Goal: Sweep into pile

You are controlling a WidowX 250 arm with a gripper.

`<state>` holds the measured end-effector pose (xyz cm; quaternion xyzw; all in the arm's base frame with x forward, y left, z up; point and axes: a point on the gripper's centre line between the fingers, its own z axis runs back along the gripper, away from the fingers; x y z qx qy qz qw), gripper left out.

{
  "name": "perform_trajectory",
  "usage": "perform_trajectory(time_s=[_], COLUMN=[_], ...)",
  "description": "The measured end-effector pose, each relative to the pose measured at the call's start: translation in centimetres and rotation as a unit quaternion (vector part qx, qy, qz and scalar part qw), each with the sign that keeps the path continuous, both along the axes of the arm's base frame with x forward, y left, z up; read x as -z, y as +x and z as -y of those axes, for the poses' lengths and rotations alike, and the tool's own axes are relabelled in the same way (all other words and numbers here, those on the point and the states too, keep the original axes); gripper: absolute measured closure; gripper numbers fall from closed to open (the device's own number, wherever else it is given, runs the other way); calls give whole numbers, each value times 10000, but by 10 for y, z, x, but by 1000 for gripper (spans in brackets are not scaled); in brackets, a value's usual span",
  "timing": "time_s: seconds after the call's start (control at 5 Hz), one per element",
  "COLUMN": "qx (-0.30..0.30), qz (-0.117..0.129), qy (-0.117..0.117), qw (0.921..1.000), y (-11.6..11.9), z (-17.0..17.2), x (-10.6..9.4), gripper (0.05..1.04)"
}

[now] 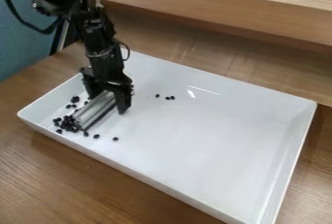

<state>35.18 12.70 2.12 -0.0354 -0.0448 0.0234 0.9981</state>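
The small black bean-like pieces (69, 123) want gathering toward their thickest clump, near the left corner of the tray, and I'd keep the sweeper's lower edge flat and light against the floor, its long face square to the strays. Short, slow strokes should do; a quick one could scatter them, and they look round enough to roll. I'd fetch the three far ones (167, 97) by going round behind them, and the lone piece (115, 138) near the front wall likewise, without dragging through the clump.

To my eye the pieces are dark, small and roundish, crowded by the sweeper's lower end, with a looser patch (73, 102) higher up by the left wall. The sweeper is a grooved silver-grey bar (95, 108), lying aslant. The black two-finger gripper (110, 101) has its fingers clamped on the bar's upper end, the black arm (98, 36) above it. All this sits in a shallow, glossy white rectangular tray (207, 140), set on a brown wood-grain table (48, 174).
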Motion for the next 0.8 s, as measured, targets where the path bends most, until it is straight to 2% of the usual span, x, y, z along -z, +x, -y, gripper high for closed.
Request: perform_trajectory(time_s=[0.4, 0.6, 0.8], qx=[-167, -286, -193], qz=[-139, 66, 121], qy=[-199, -101, 33], qw=[9996, 9995, 9997], y=[0, 5, 10], z=[4, 2, 11], x=[-10, -38, -59], gripper=[83, 83, 83])
